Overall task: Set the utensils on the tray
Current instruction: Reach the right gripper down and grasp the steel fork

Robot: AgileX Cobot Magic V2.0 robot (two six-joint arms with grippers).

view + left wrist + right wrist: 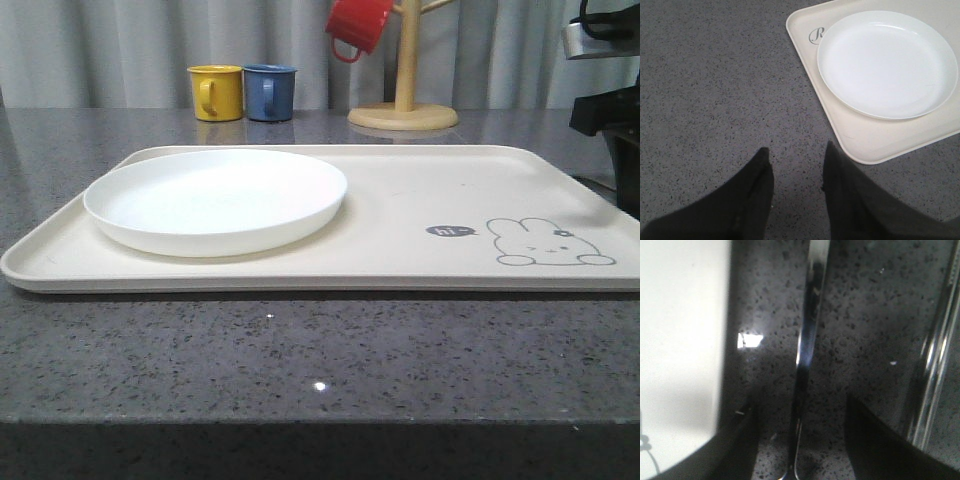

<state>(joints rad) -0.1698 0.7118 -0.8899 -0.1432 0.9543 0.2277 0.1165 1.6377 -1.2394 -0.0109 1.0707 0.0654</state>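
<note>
The cream tray with a grey rabbit drawing lies on the dark speckled counter. Its corner with script lettering shows in the left wrist view. My left gripper hovers open over bare counter just beside that corner, holding nothing. My right gripper is open and low over the counter beside the tray's edge. A slim shiny metal utensil handle lies on the counter between its fingers, untouched; I cannot tell which utensil it is. Two thin silver rods, probably the chopsticks, lie further out.
A round white plate sits on the tray's left half. Yellow and blue mugs stand behind the tray. A red mug hangs on a wooden mug tree. My right arm stands at the tray's right end.
</note>
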